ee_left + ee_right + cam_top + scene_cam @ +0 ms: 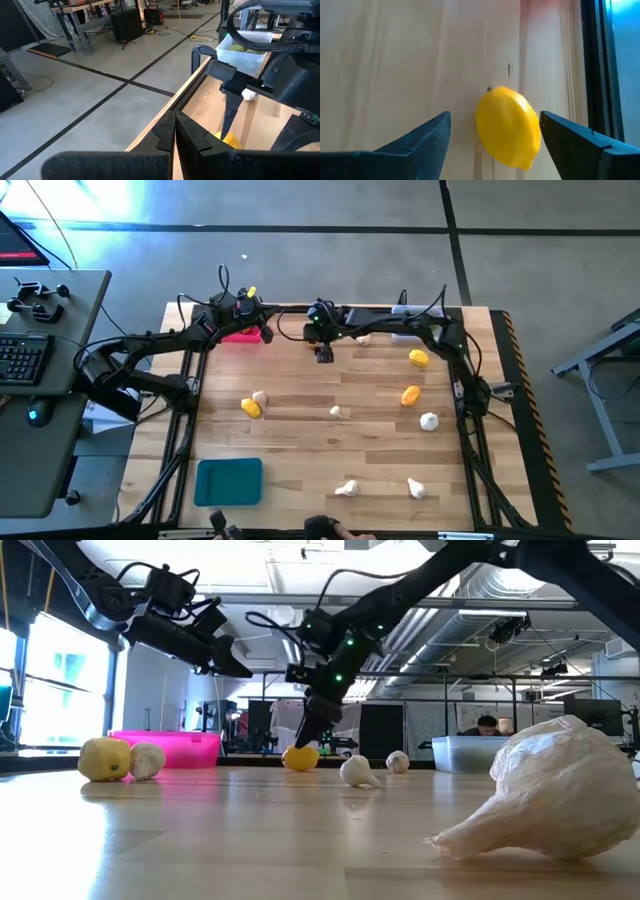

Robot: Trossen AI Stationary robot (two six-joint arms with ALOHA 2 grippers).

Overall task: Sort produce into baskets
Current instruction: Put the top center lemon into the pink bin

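My right gripper [495, 117] is open and points down at the far middle of the table [322, 352]. A yellow lemon [507, 127] lies on the wood between its fingers, nearer one of them, with a gap on each side. In the low view the lemon [300, 757] sits right below the fingers. My left gripper [174, 131] is shut and empty, and hangs above the pink basket [240, 334] at the far left. The clear basket [240, 52] at the far right holds green limes. The teal basket [228, 482] stands at the near left.
Loose on the table are two lemons [418, 358] [410, 394] at the right, a lemon [250, 408] with a garlic bulb [260, 396] at the left, and several garlic bulbs in the middle [336, 412] and along the near side [346, 488] [416, 488].
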